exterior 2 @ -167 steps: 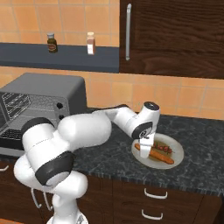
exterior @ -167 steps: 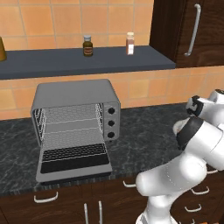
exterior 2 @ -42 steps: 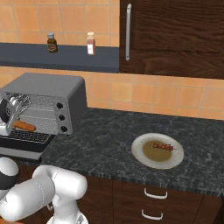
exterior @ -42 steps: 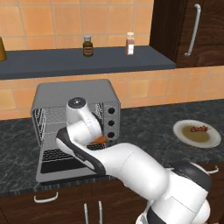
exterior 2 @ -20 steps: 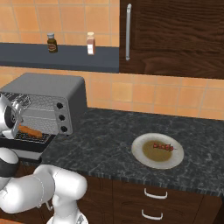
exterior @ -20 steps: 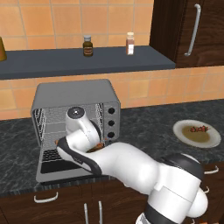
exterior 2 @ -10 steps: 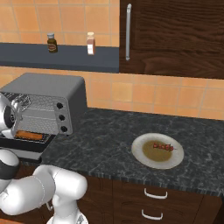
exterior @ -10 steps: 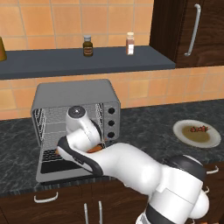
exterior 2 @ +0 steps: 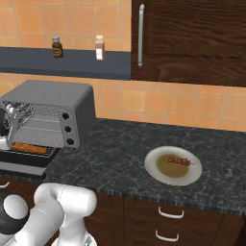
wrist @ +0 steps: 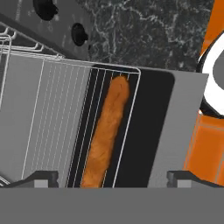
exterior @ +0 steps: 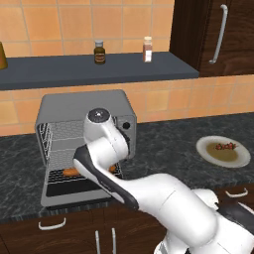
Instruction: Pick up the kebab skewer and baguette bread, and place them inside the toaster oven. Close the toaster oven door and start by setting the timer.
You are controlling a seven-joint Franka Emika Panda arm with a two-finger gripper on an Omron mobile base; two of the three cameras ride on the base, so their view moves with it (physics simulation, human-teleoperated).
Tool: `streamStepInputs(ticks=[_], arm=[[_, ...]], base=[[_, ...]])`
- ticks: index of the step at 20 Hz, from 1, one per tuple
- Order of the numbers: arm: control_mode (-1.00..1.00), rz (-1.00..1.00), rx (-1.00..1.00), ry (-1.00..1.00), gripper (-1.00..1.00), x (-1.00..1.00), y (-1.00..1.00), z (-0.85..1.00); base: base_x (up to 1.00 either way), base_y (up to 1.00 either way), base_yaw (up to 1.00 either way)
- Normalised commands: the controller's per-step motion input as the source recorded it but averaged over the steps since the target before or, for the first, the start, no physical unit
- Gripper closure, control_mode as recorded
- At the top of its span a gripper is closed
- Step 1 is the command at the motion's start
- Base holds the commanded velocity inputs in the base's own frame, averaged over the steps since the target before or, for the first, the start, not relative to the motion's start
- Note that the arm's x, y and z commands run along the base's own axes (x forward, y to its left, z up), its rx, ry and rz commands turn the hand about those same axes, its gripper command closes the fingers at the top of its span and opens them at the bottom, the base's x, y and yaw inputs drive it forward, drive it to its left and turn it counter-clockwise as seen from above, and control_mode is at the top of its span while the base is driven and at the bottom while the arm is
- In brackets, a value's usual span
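Bread point(wrist: 106, 131) lies on the oven point(exterior: 84, 144) rack, its long axis across the opening, just below your spread, empty fingers point(wrist: 112, 177); skewer point(exterior 2: 179, 161) waits on the plate point(exterior 2: 151, 170), well off to the right along the tabletop point(exterior 2: 110, 149)

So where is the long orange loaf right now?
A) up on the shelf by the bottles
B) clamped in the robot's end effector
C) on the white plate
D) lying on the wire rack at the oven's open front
D: the loaf lies along the wire rack of the toaster oven, and the end effector above it is open, fingers apart and clear of the bread.
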Motion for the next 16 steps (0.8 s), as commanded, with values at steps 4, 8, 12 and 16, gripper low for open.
streamStepInputs(ticks=[4, 8, 12, 16], arm=[[-1.00, 0.00, 0.00, 0.00, -1.00, -0.61, -1.00, 0.51], [-1.00, -0.01, 0.00, 0.03, -1.00, -0.53, -1.00, 0.43], [-1.00, -0.11, 0.00, 0.07, -1.00, -0.28, -1.00, 0.26], [-1.00, -0.20, 0.00, 0.12, -1.00, -0.04, -1.00, 0.16]], base=[[0.00, 0.00, 0.00], [0.00, 0.00, 0.00], [0.00, 0.00, 0.00], [0.00, 0.00, 0.00]])
